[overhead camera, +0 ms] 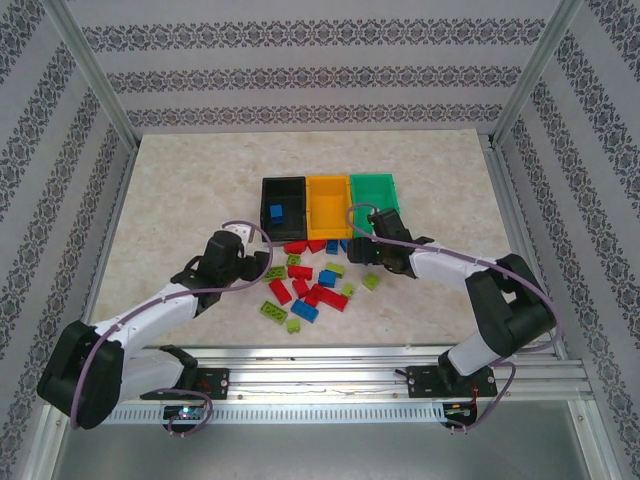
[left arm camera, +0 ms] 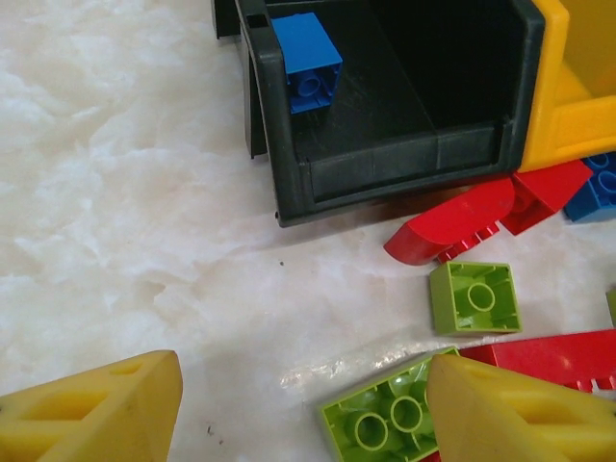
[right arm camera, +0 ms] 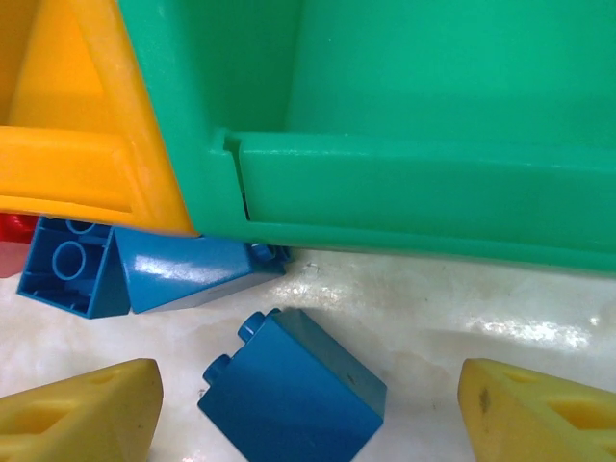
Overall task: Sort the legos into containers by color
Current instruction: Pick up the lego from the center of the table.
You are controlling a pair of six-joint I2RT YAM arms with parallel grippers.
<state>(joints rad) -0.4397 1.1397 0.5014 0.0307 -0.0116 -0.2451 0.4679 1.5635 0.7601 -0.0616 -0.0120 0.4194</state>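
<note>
A: Where are the legos?
B: Mostly loose on the worktop — one blue brick sits in the black bin.
A: And the hands?
B: Both are apart. The left hand is beside a lime brick; the right hand straddles another blue brick near the green bin — no contact.

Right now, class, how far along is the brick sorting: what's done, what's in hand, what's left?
Done: one binned blue brick lies in the black bin. In hand: nothing is gripped. The right gripper straddles a loose blue brick, jaws open. The left gripper is open beside a lime brick. Remaining: the mixed pile in front of the bins.
</note>
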